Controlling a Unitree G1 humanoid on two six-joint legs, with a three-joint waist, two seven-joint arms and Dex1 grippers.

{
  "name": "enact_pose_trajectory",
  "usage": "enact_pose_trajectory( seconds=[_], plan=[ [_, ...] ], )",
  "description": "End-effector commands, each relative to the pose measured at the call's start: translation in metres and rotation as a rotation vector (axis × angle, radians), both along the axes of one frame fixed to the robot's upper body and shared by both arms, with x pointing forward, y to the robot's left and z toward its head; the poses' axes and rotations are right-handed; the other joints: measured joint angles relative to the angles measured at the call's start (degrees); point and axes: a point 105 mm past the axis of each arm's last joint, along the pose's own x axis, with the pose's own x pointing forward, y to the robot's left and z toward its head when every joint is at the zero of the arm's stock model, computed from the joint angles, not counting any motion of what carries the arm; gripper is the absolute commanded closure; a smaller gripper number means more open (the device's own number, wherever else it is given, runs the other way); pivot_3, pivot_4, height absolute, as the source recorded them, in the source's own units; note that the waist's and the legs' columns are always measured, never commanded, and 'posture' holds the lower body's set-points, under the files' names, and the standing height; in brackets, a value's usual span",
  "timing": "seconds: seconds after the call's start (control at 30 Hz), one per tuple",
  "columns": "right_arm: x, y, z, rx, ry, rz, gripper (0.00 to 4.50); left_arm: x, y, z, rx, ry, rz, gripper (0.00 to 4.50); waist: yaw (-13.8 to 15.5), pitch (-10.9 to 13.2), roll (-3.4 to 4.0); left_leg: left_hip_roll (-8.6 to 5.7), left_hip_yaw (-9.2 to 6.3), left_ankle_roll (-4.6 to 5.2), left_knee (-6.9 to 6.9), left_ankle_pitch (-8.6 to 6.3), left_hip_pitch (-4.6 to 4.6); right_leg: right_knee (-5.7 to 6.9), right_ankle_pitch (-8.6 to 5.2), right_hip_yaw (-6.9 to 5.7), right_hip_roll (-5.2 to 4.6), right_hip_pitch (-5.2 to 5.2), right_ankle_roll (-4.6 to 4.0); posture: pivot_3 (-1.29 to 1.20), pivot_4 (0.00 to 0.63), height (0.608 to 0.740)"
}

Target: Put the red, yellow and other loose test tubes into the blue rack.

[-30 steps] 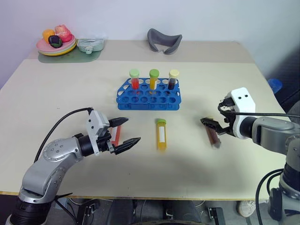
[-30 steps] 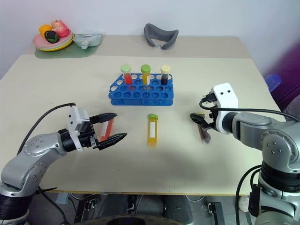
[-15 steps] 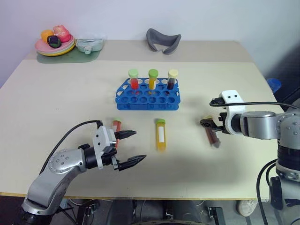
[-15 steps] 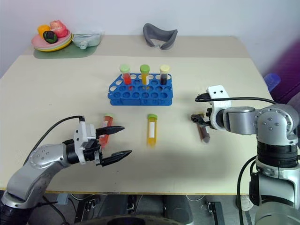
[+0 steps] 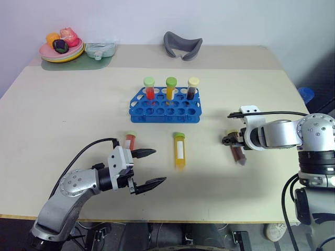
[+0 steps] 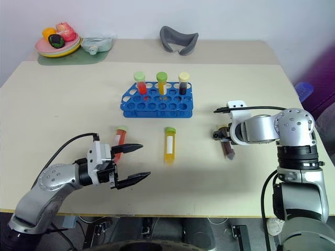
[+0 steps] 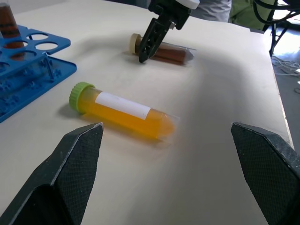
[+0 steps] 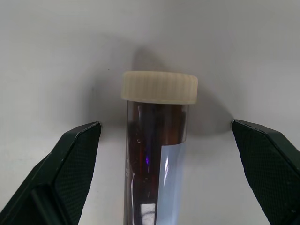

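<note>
- Step in hand: the right gripper [image 8: 164,178], jaws wide open, straddles the brown tube [image 5: 237,152] lying on the table [image 5: 63,115], right of the rack [image 5: 165,106].
- Next move: lower and close just below the cap.
- Brown tube's long axis runs near–far; cap toward the rack.
- Left gripper [image 5: 149,168]: open, empty, beside the red tube [image 5: 129,141].
- Yellow tube [image 5: 180,150] lies between them, cap toward the rack.

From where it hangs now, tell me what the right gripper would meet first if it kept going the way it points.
The right gripper, open, points down at the brown tube lying on the table, fingers either side of it. It would probably meet that tube just below its cap, though the gap left is hard to judge.
</note>
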Motion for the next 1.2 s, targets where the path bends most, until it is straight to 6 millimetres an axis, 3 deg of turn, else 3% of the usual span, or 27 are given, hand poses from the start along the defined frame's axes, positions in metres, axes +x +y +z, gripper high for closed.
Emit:
enact_pose_trajectory(
  seconds=[0.03,0.23,0.4,0.6,0.77,0.93,1.03,1.2],
  plan=[
    [-0.001,0.005,-0.005,-0.004,0.026,0.012,0.00,-0.004,-0.005,0.005,-0.012,-0.035,-0.026,0.06,-0.04,-0.01,0.00,0.00,0.00,0.01,0.00,-0.01,0.00,0.00,0.00,0.00,0.00,0.00,0.00,0.00,0.150,0.735],
    [0.000,0.006,-0.007,-0.001,0.041,0.004,0.00,-0.005,-0.005,0.005,0.000,-0.044,-0.035,0.06,-0.36,-0.02,-0.01,0.02,-0.01,0.06,0.00,-0.03,0.01,0.00,0.00,0.00,0.01,0.00,0.00,0.00,0.150,0.735],
    [0.001,0.008,-0.006,-0.002,0.038,0.005,2.04,-0.004,-0.005,0.004,0.007,-0.050,-0.036,0.00,-0.78,-0.02,0.00,0.02,-0.03,0.07,-0.01,-0.04,0.00,-0.01,0.00,-0.01,0.01,0.01,0.00,0.00,0.150,0.735],
    [0.001,0.012,-0.005,0.018,0.032,0.019,2.04,-0.004,-0.005,0.004,0.009,-0.054,-0.035,0.00,-0.92,-0.02,0.00,0.02,-0.03,0.07,-0.02,-0.04,0.00,-0.02,0.00,-0.01,0.01,0.01,0.00,0.00,0.150,0.735],
    [0.002,0.012,-0.003,0.017,0.025,0.021,3.65,-0.002,-0.005,0.007,0.009,-0.061,-0.033,0.00,-0.88,-0.02,0.00,0.02,-0.04,0.08,-0.03,-0.04,0.00,-0.03,0.00,-0.01,0.01,0.01,0.00,0.00,0.150,0.735],
    [0.004,0.013,0.002,0.015,0.010,0.023,3.65,-0.001,-0.005,0.008,0.011,-0.065,-0.026,0.00,-0.97,-0.02,0.00,0.02,-0.04,0.09,-0.05,-0.05,0.00,-0.04,0.00,-0.01,0.01,0.01,0.00,0.00,0.150,0.735],
    [0.006,0.032,0.024,0.038,-0.078,0.141,3.65,0.005,0.000,0.012,0.006,-0.074,0.016,0.00,-1.00,0.00,0.03,0.02,-0.03,0.09,-0.05,-0.05,-0.01,-0.06,0.00,-0.01,0.01,-0.01,0.00,0.00,0.150,0.735],
    [-0.009,0.090,0.098,0.069,-0.480,0.535,3.65,0.019,0.021,0.024,-0.030,-0.078,0.141,0.00,-0.97,0.10,0.36,0.03,-0.04,0.08,0.02,-0.04,-0.82,0.15,0.01,0.01,0.02,-0.92,0.01,0.00,0.150,0.735]
  ],
)
